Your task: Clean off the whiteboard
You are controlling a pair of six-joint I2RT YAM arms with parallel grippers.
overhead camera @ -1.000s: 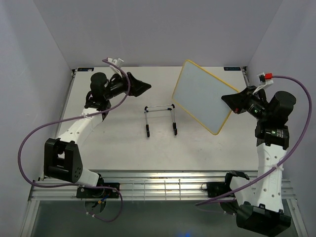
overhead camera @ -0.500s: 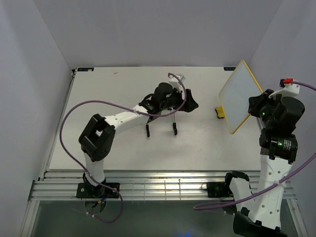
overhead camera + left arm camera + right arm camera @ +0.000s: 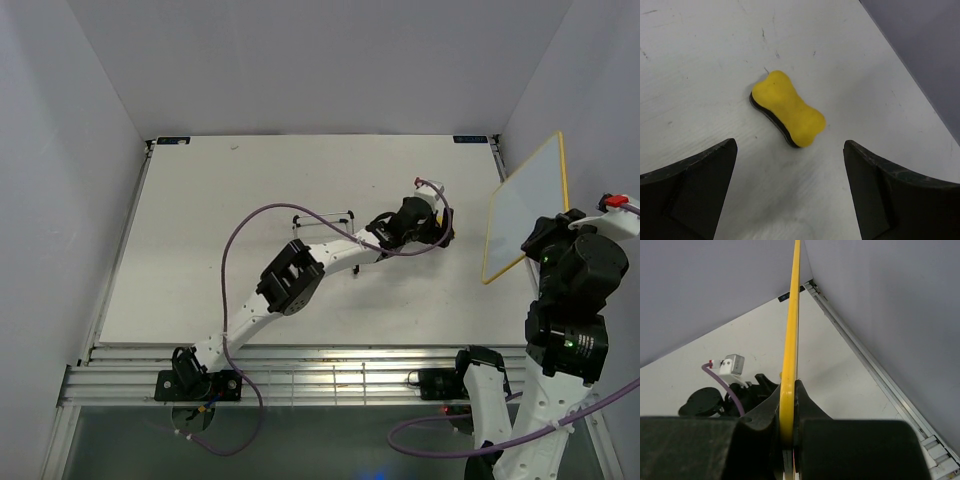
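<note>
The whiteboard (image 3: 525, 205), plain white with a thin yellow frame, is held up in the air at the far right, tilted steeply. My right gripper (image 3: 545, 238) is shut on its lower edge. In the right wrist view the board shows edge-on as a yellow strip (image 3: 791, 330) clamped in the right gripper (image 3: 788, 407). My left gripper (image 3: 440, 232) reaches far to the right over the table and is open. In the left wrist view a yellow bone-shaped sponge eraser (image 3: 787, 107) lies flat on the table just ahead of the open left gripper (image 3: 789, 150), untouched.
The thin silver metal stand (image 3: 322, 214) sits mid-table, partly hidden under the stretched left arm. The right wall and the table's right rail (image 3: 875, 375) lie close beside the board. A purple cable (image 3: 240, 235) loops over the left arm.
The left arm has swung from the back left across the table to the eraser at the right. The right arm has lifted the whiteboard further right and tilted it more steeply.
</note>
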